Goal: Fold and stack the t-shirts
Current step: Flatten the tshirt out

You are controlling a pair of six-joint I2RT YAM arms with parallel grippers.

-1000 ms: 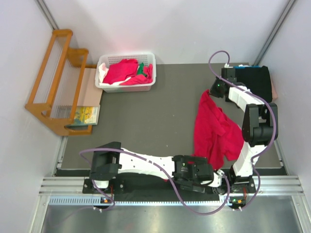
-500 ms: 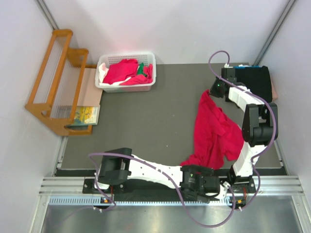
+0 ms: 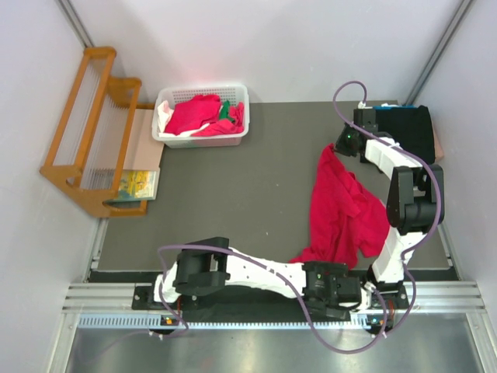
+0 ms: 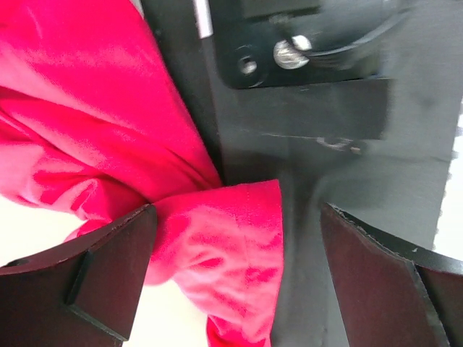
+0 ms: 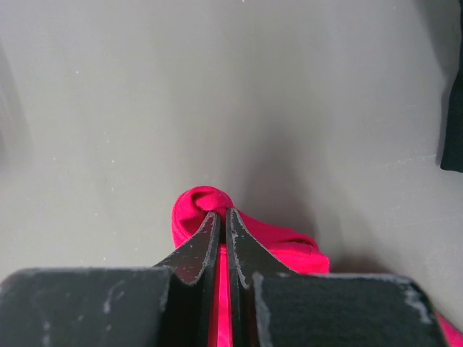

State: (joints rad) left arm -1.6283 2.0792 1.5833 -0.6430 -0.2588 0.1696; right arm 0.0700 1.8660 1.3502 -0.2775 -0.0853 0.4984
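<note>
A crimson t-shirt (image 3: 342, 214) hangs from my right gripper (image 3: 334, 149) over the right side of the mat, its lower corner trailing left near the front edge. In the right wrist view the gripper (image 5: 221, 217) is shut on a bunched fold of that shirt (image 5: 199, 206). My left gripper (image 4: 235, 242) is open low at the front, and the shirt's hem corner (image 4: 239, 238) lies between its fingers without being pinched. More red t-shirts (image 3: 194, 115) fill the white basket (image 3: 167, 140). A black t-shirt (image 3: 409, 130) lies at the back right.
A wooden rack (image 3: 85, 128) and a picture booklet (image 3: 134, 184) stand at the left edge. The right arm's base (image 4: 304, 65) sits just beyond the left gripper. The left arm's wrist (image 3: 332, 286) lies over the front rail (image 3: 109, 295).
The left arm has swung right and back toward the front rail. The shirt's lower corner now trails out to the left. The right arm has not moved.
</note>
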